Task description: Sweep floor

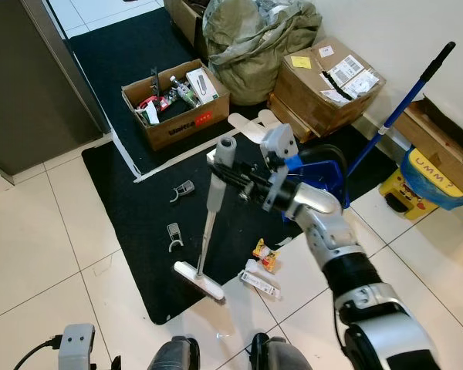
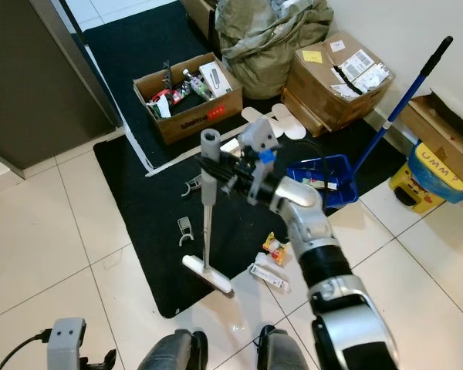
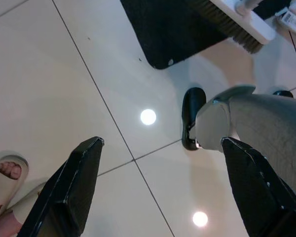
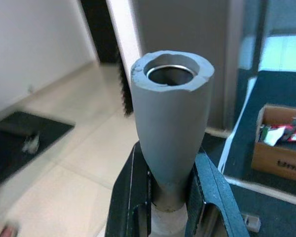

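Our right gripper is closed tight on the grey handle top of the short broom, whose white brush head sits at the edge of the black floor mat. Our left gripper hangs wide open, holding nothing. We think we're mid-sweep, so next we should push the yellow snack wrapper and white packet toward the blue plastic dustpan

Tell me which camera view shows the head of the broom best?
The left eye view: the whole broom head lies at the black mat's edge, below the right gripper. The right eye view shows it likewise. The left wrist view catches bristles; the right wrist view, the handle top.
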Motion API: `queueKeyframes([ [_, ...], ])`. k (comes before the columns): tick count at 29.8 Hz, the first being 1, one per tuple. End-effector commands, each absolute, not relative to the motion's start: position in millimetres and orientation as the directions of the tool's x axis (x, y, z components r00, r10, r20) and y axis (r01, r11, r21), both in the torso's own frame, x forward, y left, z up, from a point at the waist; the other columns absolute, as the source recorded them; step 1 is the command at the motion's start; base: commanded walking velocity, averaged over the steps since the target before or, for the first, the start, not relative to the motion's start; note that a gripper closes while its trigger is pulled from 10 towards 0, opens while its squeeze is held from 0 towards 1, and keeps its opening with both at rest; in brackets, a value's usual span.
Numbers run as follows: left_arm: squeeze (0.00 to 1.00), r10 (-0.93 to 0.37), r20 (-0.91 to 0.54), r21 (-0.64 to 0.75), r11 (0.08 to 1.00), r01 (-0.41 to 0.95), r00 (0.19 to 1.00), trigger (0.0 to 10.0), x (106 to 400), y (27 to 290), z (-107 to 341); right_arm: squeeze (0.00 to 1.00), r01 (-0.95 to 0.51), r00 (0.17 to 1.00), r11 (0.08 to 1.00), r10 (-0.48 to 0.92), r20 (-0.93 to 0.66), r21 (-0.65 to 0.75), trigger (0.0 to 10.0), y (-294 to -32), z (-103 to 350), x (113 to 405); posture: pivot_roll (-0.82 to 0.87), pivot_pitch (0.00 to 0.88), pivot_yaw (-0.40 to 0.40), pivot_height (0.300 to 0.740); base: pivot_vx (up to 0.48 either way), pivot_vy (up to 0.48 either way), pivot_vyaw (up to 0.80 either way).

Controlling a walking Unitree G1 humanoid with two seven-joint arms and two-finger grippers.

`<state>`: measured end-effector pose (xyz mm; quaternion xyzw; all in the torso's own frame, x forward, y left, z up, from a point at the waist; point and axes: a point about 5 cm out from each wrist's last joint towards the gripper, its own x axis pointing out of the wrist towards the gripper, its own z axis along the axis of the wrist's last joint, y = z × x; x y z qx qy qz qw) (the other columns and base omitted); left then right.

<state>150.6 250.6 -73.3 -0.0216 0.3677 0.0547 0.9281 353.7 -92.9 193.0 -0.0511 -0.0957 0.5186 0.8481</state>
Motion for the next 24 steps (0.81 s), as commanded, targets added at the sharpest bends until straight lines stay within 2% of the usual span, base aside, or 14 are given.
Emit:
queueKeyframes([
  [1,0.0,0.083,-0.74,0.002,0.993,-0.121,0.667,10.0,134.6,247.3,-82.5,0.0,-0.892,0.419,0.419,0.907,0.035,-0.171,10.0,-92.9,179.5,350.3,0.07,0.24,-0.006,0.74,0.0,0.0,0.0],
  [7,0.0,0.069,-0.761,-0.008,0.993,-0.116,0.646,10.0,137.3,239.7,-85.5,0.0,-0.895,0.43,0.428,0.903,0.014,-0.128,10.0,-89.4,175.2,345.8,0.07,0.22,-0.008,0.74,0.0,-0.4,0.0],
  [11,0.0,0.065,-0.763,-0.017,0.993,-0.12,0.644,10.0,139.9,236.7,-85.8,0.0,-0.91,0.4,0.395,0.916,-0.015,-0.13,10.0,-89.9,172.6,342.1,0.06,0.202,-0.014,0.74,0.0,-0.48,0.0],
  [16,0.0,0.075,-0.768,-0.017,0.991,-0.136,0.636,10.0,139.9,236.0,-86.7,0.0,-0.941,0.322,0.311,0.944,-0.073,-0.134,10.0,-94.9,170.8,338.4,0.06,0.196,-0.021,0.74,0.0,-0.426,0.0],
  [24,0.0,0.097,-0.776,-0.011,0.986,-0.167,0.623,10.0,138.6,236.3,-87.8,0.0,-0.966,0.236,0.219,0.964,-0.12,-0.138,10.0,-92.4,169.4,331.7,0.05,0.198,-0.027,0.74,0.0,0.0,0.0],
])
